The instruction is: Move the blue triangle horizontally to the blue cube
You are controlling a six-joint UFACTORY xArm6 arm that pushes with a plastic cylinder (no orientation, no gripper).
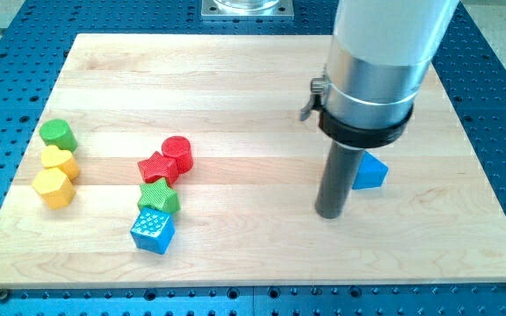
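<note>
In the camera view, the wooden counter (pixel 262 88) lies on a blue perforated base (pixel 499 105), and the arm comes down from the view's top right as a thick silver cylinder with a black ring, ending in the dark rod. My tip (pixel 328 213) stands on the counter in the right half, just beside the blue triangle (pixel 371 172), at its lower left side; the rod hides the triangle's left edge, so I cannot tell if they touch. The arm carries no fingers, so nothing is open, closed or gripping here. The blue cube (pixel 152 231) is far to the view's left of the triangle, near the counter's bottom edge, and somewhat lower in the view than the triangle. Directly above the cube, touching it, is the green star (pixel 159 195). Above the star are the red star (pixel 157 167) and the red cylinder (pixel 177 153), touching each other. At the left edge stand three blocks in a column: the green cylinder (pixel 58 134) on top, a yellow block (pixel 59 161) under it, and the yellow hexagon (pixel 51 187) lowest.
</note>
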